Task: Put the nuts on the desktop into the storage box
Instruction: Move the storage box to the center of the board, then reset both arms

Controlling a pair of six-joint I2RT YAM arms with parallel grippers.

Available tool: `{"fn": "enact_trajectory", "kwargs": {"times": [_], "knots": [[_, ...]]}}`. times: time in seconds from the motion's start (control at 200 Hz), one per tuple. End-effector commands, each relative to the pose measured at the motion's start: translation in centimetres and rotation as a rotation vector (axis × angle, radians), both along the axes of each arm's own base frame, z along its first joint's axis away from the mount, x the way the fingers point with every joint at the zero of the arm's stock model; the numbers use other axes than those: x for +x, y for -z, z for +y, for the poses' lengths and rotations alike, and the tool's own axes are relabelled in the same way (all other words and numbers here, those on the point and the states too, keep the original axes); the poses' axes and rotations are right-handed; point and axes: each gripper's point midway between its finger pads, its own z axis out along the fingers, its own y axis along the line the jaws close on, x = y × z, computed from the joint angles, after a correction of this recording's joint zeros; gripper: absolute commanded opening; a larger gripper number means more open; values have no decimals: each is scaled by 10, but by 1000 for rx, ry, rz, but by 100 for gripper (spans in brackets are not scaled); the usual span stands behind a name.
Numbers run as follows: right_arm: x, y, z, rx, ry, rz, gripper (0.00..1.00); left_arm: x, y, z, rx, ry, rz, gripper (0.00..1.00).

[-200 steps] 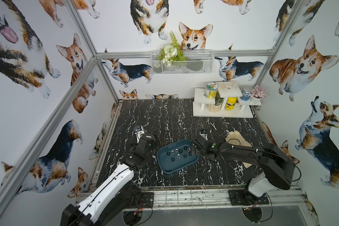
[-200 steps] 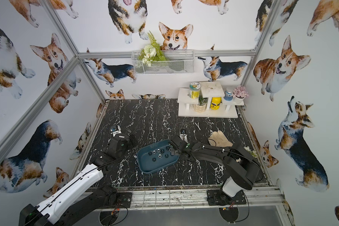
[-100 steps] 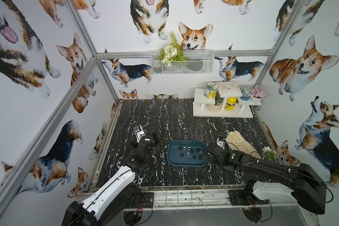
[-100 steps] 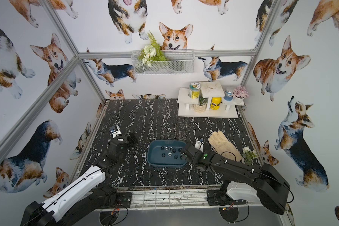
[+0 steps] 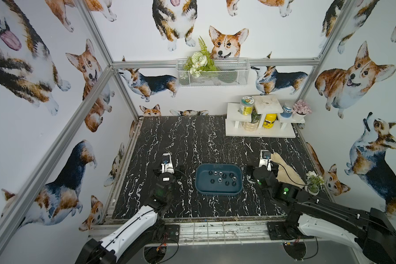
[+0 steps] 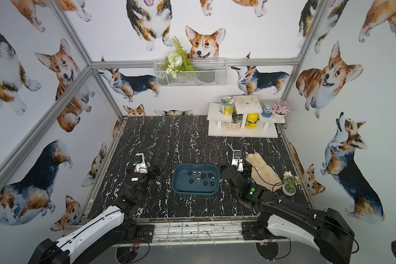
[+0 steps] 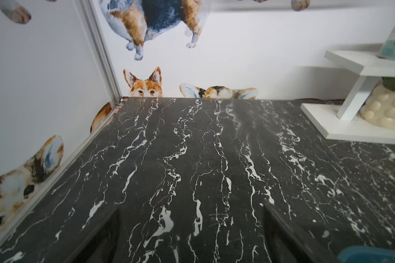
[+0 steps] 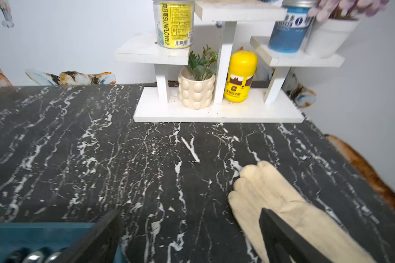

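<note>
Okay, in both top views I saw the storage box [image 5: 218, 179] lower centre of frame on the desktop [image 5: 204, 141], nuts [image 5: 220, 180] inside. Left wrist: left gripper [image 7: 192, 236] spread wide, empty. Right wrist: right gripper [image 8: 187, 236] wide, empty, glove [image 8: 271, 195] lower right.

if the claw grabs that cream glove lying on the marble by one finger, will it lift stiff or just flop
Probably flop: the cream glove lies flat and creased on the desktop, so it looks like soft fabric. It would likely drape and trail behind the claw rather than lift in one piece. It seems light for its size and unlikely to roll, though its cuff could brush the small flower pot beside it.
</note>
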Motion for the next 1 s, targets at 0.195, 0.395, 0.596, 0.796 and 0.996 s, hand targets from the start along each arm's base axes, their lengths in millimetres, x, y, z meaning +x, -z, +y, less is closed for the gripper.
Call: {"fn": "enact_trajectory", "kwargs": {"times": [0.195, 0.395, 0.596, 0.796, 0.996], "knots": [[21, -26, -62, 14, -157, -315, 96, 9, -15, 15, 136, 27, -119, 100], [25, -3, -80, -43, -175, -326, 99, 38, 13, 33, 127, -23, -29, 100], [35, 13, -79, 16, -223, -329, 100, 50, 15, 43, 109, -74, -80, 100], [45, 30, -80, 44, -233, -328, 100, 60, 29, 50, 18, -10, -101, 100], [69, 52, -83, 58, -228, -180, 100, 76, 44, 56, -13, -8, -28, 100]]}}
